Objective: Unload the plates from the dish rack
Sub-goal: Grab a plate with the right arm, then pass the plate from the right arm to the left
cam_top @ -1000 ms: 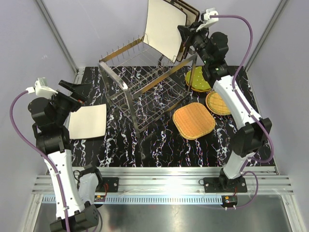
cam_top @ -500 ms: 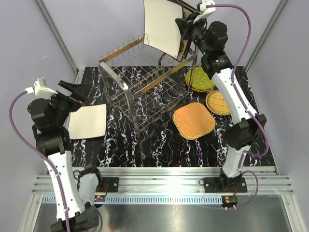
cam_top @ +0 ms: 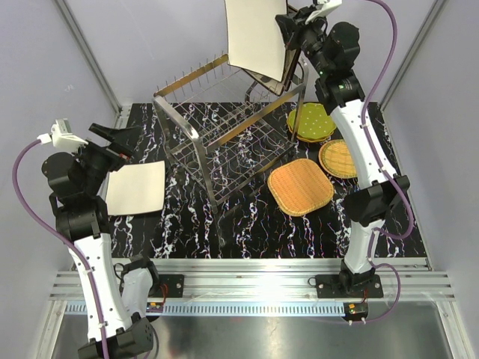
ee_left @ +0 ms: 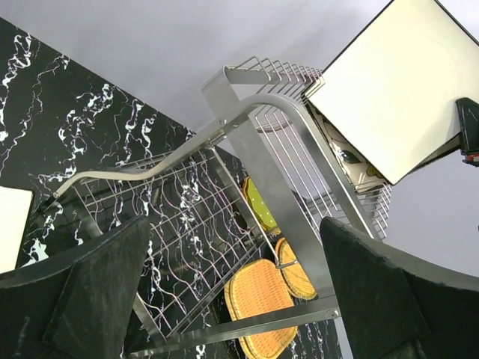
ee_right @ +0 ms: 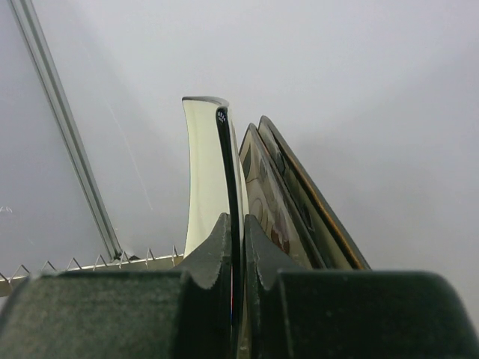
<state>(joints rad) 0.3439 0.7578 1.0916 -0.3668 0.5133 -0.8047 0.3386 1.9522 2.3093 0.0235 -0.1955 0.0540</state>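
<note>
The chrome dish rack (cam_top: pixel 224 138) stands mid-table; it also fills the left wrist view (ee_left: pixel 254 149). My right gripper (cam_top: pixel 290 34) is shut on the edge of a large cream square plate (cam_top: pixel 254 34), held high above the rack's far right corner; the plate's rim (ee_right: pixel 224 164) sits between the fingers. More square plates (ee_right: pixel 277 194), one flower-patterned, stand just behind it. My left gripper (cam_top: pixel 112 138) is open and empty, left of the rack. A cream square plate (cam_top: pixel 136 187) lies flat at the left. Two wicker plates (cam_top: pixel 299 187) (cam_top: pixel 338 158) and a green dotted plate (cam_top: pixel 308 122) lie at the right.
The table top is black marble (cam_top: pixel 187 224). Grey walls close in the back and sides. A metal rail (cam_top: pixel 247 284) runs along the near edge by the arm bases.
My right gripper has lifted the cream plate higher and a little further back over the rack. The left arm has hardly moved.
</note>
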